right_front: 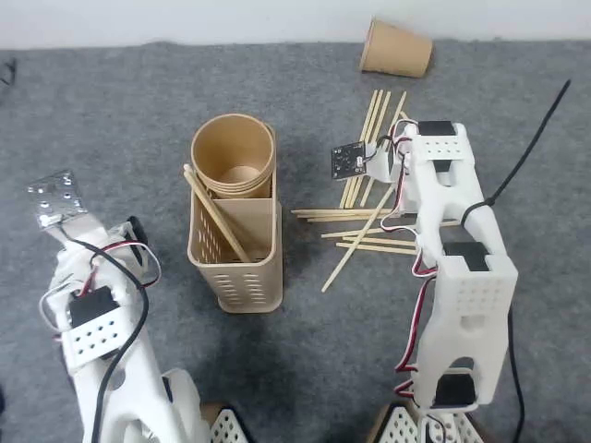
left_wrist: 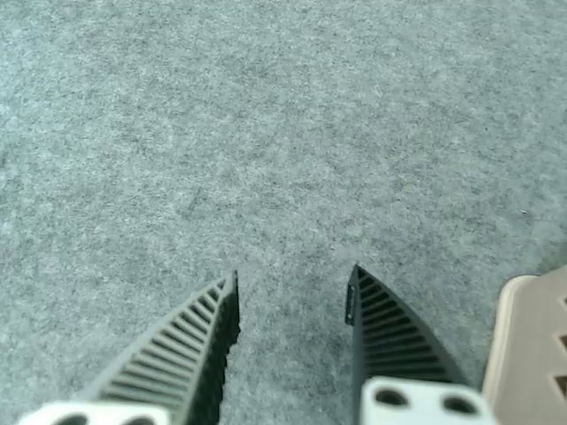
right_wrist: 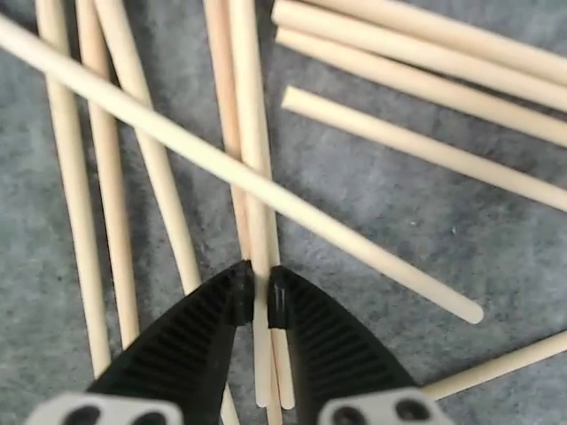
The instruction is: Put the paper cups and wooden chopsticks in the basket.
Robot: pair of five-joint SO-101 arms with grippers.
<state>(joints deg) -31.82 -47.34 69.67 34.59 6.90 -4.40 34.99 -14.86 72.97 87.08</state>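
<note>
The beige slotted basket (right_front: pixel 242 277) stands mid-table with stacked paper cups (right_front: pixel 233 157) in its far end and two wooden chopsticks (right_front: pixel 217 214) leaning inside. One paper cup (right_front: pixel 395 48) lies on its side at the far edge. Several loose chopsticks (right_front: pixel 365 231) are scattered by the right arm (right_front: pixel 443 185). My right gripper (right_wrist: pixel 260 297) is down on this pile, shut on one chopstick (right_wrist: pixel 252 177) that runs between its fingertips. My left gripper (left_wrist: pixel 292 283) hangs open over bare carpet, holding nothing, with the basket's corner (left_wrist: pixel 532 354) just beside it.
Grey carpet (right_front: pixel 138 101) covers the table. A long chopstick (right_wrist: pixel 221 168) lies crosswise over the pinched one. The left arm (right_front: pixel 92 295) stands to the left of the basket. The white back edge (right_front: pixel 185 18) runs behind the lying cup.
</note>
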